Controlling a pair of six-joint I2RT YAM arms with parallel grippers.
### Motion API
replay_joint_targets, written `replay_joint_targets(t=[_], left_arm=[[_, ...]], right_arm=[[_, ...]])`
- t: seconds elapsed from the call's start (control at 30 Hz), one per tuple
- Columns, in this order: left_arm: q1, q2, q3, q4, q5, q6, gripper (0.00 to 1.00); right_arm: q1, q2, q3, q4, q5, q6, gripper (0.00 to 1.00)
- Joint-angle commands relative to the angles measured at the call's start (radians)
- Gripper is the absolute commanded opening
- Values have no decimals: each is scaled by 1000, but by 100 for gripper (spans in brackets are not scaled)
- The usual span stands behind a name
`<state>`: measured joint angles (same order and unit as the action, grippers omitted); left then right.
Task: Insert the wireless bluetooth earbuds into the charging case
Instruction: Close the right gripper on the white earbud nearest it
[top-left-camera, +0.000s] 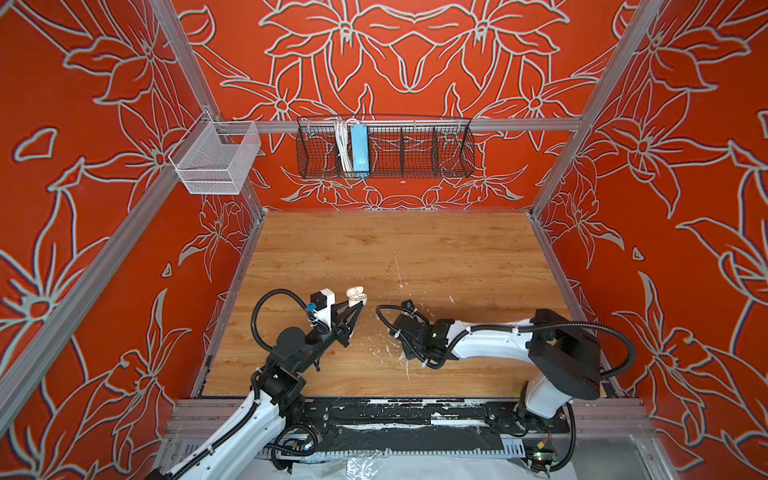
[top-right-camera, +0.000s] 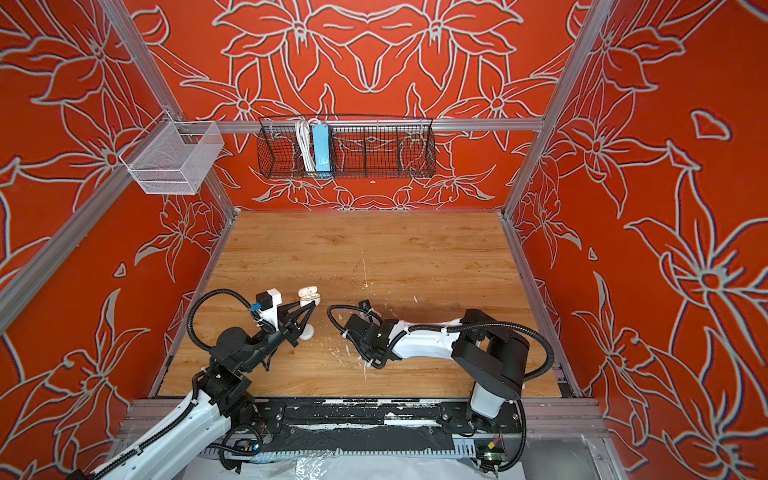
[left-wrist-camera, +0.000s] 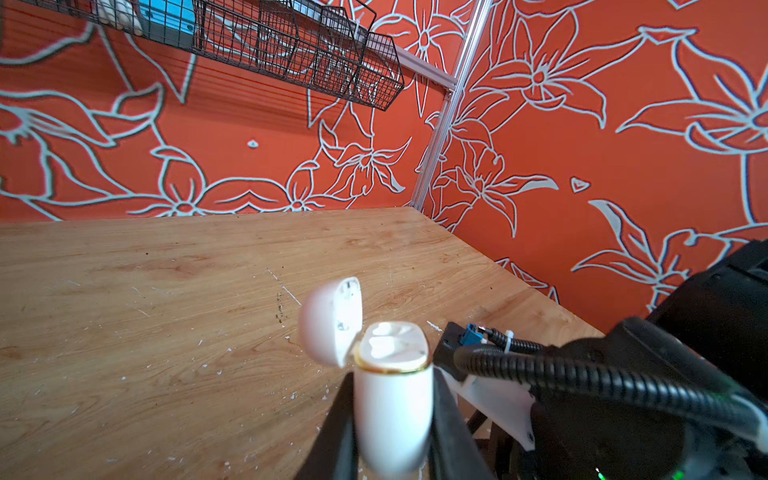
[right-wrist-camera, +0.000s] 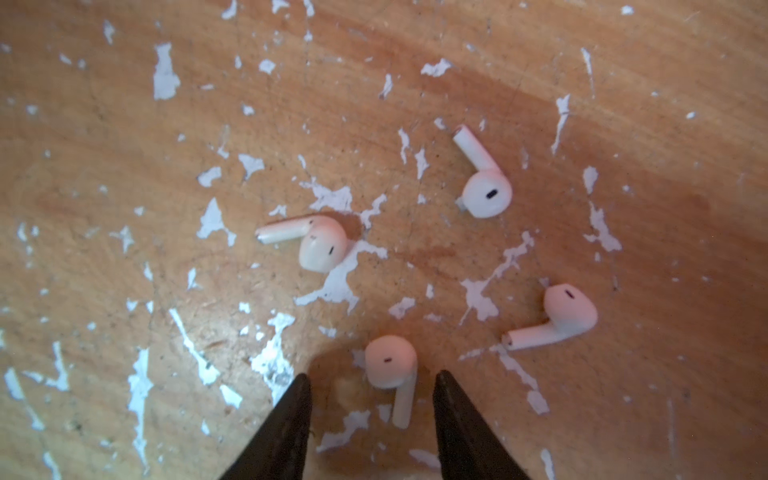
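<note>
Found charging case (left-wrist-camera: 392, 415) clamped in closed left hand (left-wrist-camera: 392, 380), long axis upright, mouth up, lid (left-wrist-camera: 330, 320) swung open sideways. Placed it over table (top-left-camera: 415, 257), left of centre, in both top views. Counted four earbuds (right-wrist-camera: 322, 243) on table in right wrist view only, stems pointing different ways. Noted nearest earbud (right-wrist-camera: 390, 361) between parted, empty fingers of right hand (right-wrist-camera: 372, 376), untouched, stem toward wrist. Made out no earbuds in top views.

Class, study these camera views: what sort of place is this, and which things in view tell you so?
Probably a robot test cell, not a home: an aluminium frame with printed red floral walls encloses a wooden tabletop, and a left arm and right arm are mounted at its front edge.
</note>
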<state>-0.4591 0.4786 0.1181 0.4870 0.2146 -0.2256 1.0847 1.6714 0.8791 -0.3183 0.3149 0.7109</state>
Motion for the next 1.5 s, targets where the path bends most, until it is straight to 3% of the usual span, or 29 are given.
replay_joint_targets(t=[0.0,1.03,1.47], left_arm=[[-4,7,31,36,23,11,0],[-4,26,44,28,29,24,0],[-4,39,44,48,41,14,0]], right_arm=[[-21,-12,-34,7,1,16,50],[-48,49,18,-36,-17,-13,21],[-38,-63,-4,-64,5,19,15]])
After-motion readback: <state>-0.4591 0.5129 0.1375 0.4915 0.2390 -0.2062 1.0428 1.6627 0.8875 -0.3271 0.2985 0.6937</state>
